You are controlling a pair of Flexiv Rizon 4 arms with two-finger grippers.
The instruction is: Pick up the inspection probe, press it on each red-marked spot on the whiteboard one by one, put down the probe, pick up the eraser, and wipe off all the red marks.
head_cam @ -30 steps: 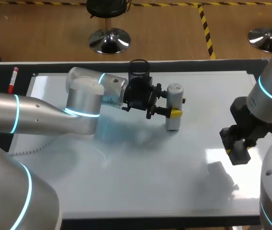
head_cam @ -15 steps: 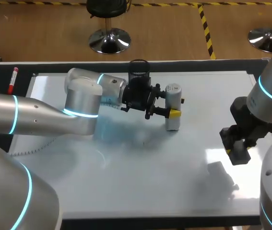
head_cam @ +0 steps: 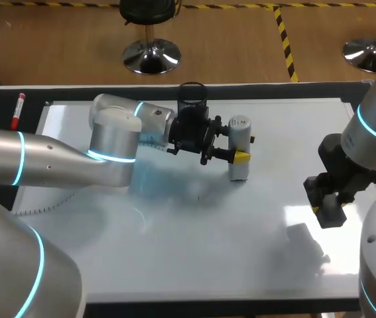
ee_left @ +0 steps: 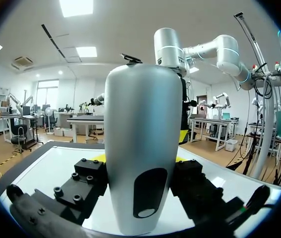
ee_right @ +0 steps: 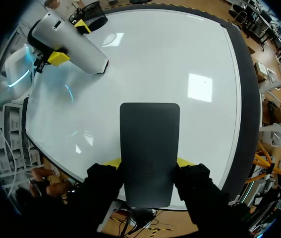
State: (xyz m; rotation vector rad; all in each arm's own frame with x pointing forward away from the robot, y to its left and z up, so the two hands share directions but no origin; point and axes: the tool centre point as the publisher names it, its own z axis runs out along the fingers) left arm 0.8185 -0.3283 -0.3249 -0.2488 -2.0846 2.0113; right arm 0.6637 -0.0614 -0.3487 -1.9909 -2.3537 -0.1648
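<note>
Inspection probe (head_cam: 239, 149), a white cylinder with a grey cap, stands upright on the whiteboard (head_cam: 241, 232), a little towards its far side and near the middle. The left tool (head_cam: 235, 142) pinches it from two sides, one yellow-tipped finger on each flank, and the left arm lies low across the board from the left. The right tool (ee_right: 147, 162) is closed on the eraser (ee_right: 149, 148), a flat dark block, and hangs above the right part of the board, well apart from the probe.

No red marks can be made out on any part of the board that shows; the left arm hides a stretch of it. With both implements gripped at once, this reads as the handover between probing and wiping. The next move probably calls for the left tool to let go of the probe where it stands steady and draw clear. The right arm would then lower the eraser flat onto the surface.

A black mesh cup (head_cam: 192, 96) stands at the far edge of the board, just behind the left tool, so a retreat that way could knock it. A red marker (head_cam: 18, 109) lies on the dark tabletop (head_cam: 347, 89) beyond the board's left edge, out of the way. The left arm itself covers much of the board's left half and would block wiping there.
</note>
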